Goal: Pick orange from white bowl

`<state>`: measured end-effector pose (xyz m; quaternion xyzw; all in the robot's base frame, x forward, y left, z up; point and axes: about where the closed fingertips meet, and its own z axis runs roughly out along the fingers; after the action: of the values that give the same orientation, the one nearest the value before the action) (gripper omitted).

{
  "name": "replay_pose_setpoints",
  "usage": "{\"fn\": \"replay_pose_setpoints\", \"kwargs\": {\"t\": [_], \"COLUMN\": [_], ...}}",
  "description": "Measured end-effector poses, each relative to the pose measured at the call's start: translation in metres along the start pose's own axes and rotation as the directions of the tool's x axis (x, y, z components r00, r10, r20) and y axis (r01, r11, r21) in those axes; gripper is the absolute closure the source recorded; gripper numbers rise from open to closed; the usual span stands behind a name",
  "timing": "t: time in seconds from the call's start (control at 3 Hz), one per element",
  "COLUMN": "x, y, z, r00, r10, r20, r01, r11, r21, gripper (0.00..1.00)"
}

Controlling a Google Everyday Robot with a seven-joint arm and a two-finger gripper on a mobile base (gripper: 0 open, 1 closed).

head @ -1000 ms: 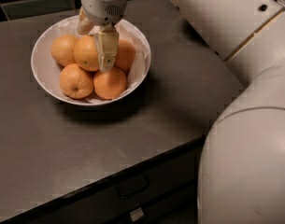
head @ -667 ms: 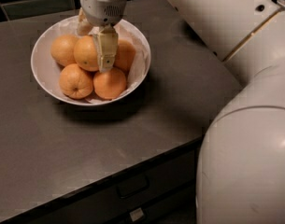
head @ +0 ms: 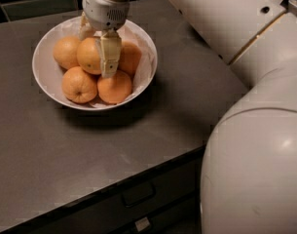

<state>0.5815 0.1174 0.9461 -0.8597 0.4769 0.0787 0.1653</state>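
**White bowl: tool down on the top orange**

Dark grey desk (head: 162,126) is carrying the white bowl (head: 36,65) toward its back left. Crinkled paper liner (head: 143,69) is showing at the bowl's right side. Five oranges are sitting in the bowl. The orange (head: 89,57) is lying on top of the pile, centre-back, resting on the others. Tool (head: 98,52) is hanging directly over it from above, overlapping its right edge and upper left. The tool isn't clamping the orange but standing open around it. The other four are sitting around it:
- left orange (head: 65,51)
- front-left orange (head: 79,85), showing a navel dimple
- front-centre orange (head: 116,87)
- right orange (head: 131,57), partly hidden behind the tool

White arm (head: 226,23) is filling the right side of the view. Drawer front (head: 138,196) with a handle is showing below the desk edge.
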Motion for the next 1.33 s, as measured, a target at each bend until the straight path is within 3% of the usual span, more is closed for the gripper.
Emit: {"fn": "replay_pose_setpoints", "kwargs": {"t": [1.0, 1.33], "x": [-0.001, -0.008], "y": [0.001, 0.000], "z": [0.007, -0.005], "r00": [1.000, 1.000], "r10": [-0.002, -0.009], "r20": [0.007, 0.017], "r01": [0.002, 0.009], "r11": [0.9999, 0.9989], "r21": [-0.015, 0.046], "gripper": [0.89, 1.00]}}
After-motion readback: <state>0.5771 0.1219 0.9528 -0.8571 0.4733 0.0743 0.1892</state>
